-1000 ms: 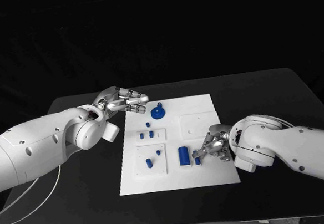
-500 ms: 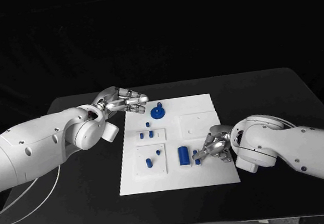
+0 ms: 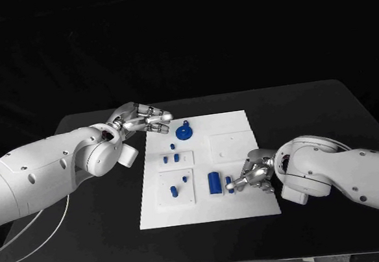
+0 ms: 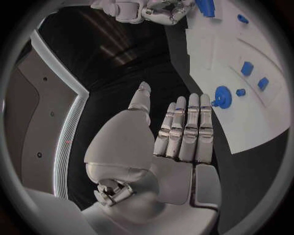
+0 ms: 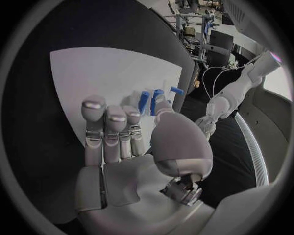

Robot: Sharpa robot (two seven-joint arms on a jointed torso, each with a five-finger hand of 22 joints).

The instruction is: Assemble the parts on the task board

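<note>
The white task board lies mid-table with several blue parts on it: a round knobbed piece at its far end, and a thick cylinder and a small peg nearer me. My right hand hovers by the board's right side, fingers bent beside the small peg, holding nothing. The right wrist view shows that hand with its fingers bent, with blue parts just past its thumb on the board. My left hand floats open off the board's far left corner. In the left wrist view, my left hand faces the round piece.
More small blue parts sit mid-board: a pair in a raised square and a slanted peg in the near-left square. Black table surrounds the board, with free room on the right and far sides.
My right hand has slid a little toward the near edge of the board, staying beside the small peg. The left hand has barely moved.
</note>
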